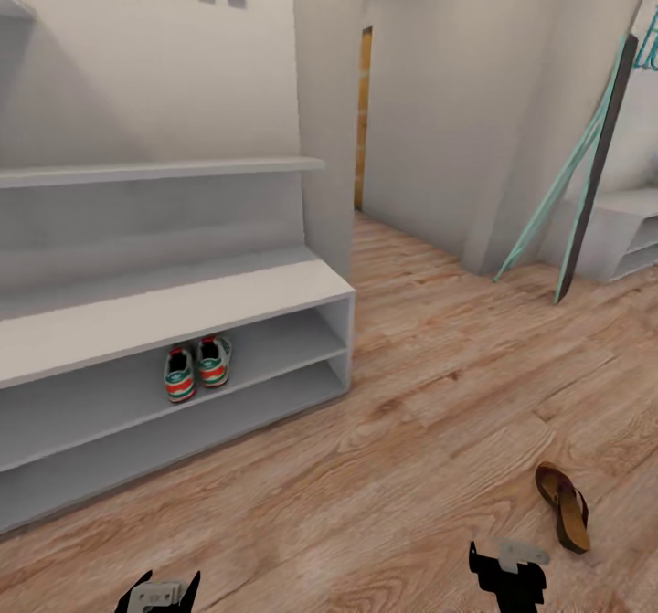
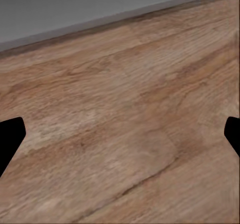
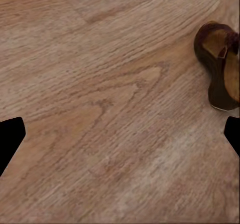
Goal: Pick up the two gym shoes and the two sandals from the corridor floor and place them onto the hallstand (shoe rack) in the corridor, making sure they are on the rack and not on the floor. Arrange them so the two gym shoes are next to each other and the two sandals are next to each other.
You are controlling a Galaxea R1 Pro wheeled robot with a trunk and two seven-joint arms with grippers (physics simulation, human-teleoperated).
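Both tools cropped low, left tool and right tool spread empty, sandal beside right.

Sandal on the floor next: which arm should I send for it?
Right, probably. The sandal lies on the floor just beyond the right gripper and shows in its wrist view. The left gripper, also open, sits nearer the rack.

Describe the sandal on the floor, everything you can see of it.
The sandal is dark brown, leather-looking, with a lighter tan insole and a strap across it. It lies flat, sole down, on the wood-plank corridor floor, alone, just ahead of the right gripper and to its right. Nothing but the floor touches it.
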